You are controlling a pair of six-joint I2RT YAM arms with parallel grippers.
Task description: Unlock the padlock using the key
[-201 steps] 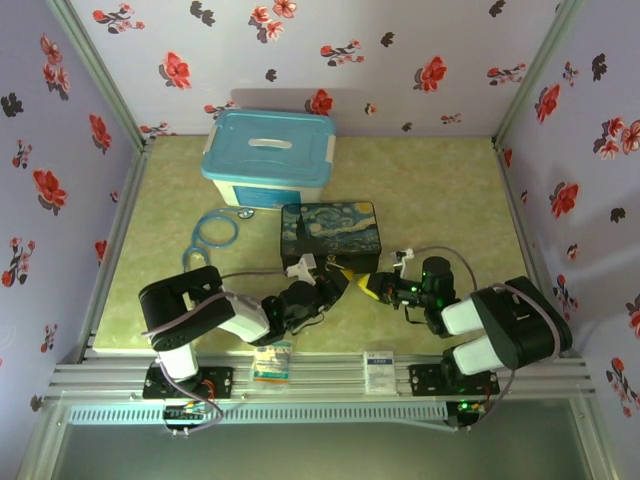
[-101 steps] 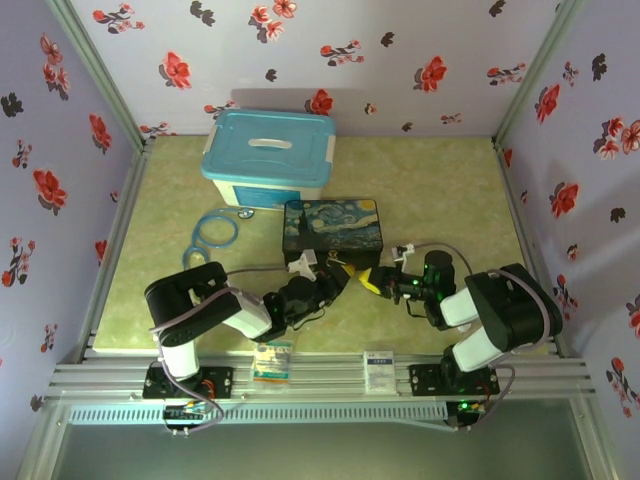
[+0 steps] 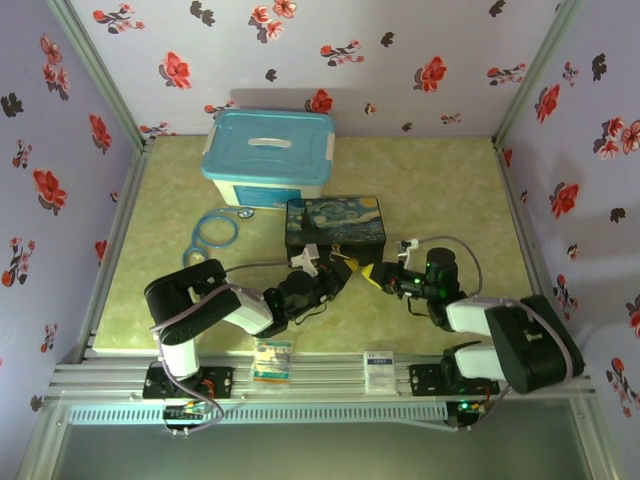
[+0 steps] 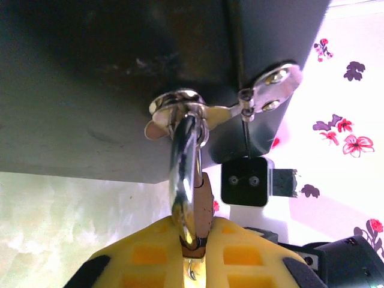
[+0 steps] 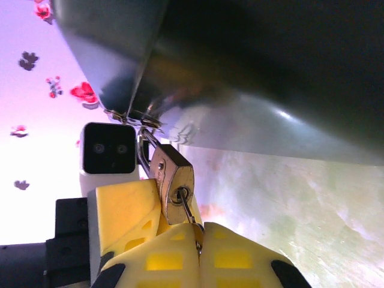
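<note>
**Current state.** The padlock (image 5: 170, 179) hangs by its shackle (image 4: 183, 162) from the hasp (image 4: 180, 109) on the near face of the painted box (image 3: 335, 226). The box stands about mid-width on the tabletop (image 3: 450, 190), closer to the near edge than to the far one. The left gripper (image 4: 193, 246) is clamped on the padlock body, jaws almost together. The right gripper (image 5: 198, 240) is fully closed on the key (image 5: 189, 213), whose blade is seated in the keyway.

**Failure risks.**
- Key slip: the key is thin and is held only at its head. If the wrist rotates off the keyway axis, the key is likely to twist in the pads or bend rather than turn the cylinder.
- Lock rotation: if the left grip is weak, the padlock body can turn with the key and no unlocking torque results.
- Box drag: any pull or push along the key passes through shackle and hasp to the box, which may slide or tip.
- Finger contact: the two sets of yellow fingers stand nose to nose, so a large wrist roll may make them collide.

**Clearance.**
- The box wall is directly behind the padlock, leaving no room to advance.
- Withdrawal toward the near edge is open on both sides.
- The right half of the tabletop is bare.
- A blue-lidded bin (image 3: 268, 158) occupies the far side behind the box, and a blue looped item (image 3: 213, 230) lies to the left.
</note>
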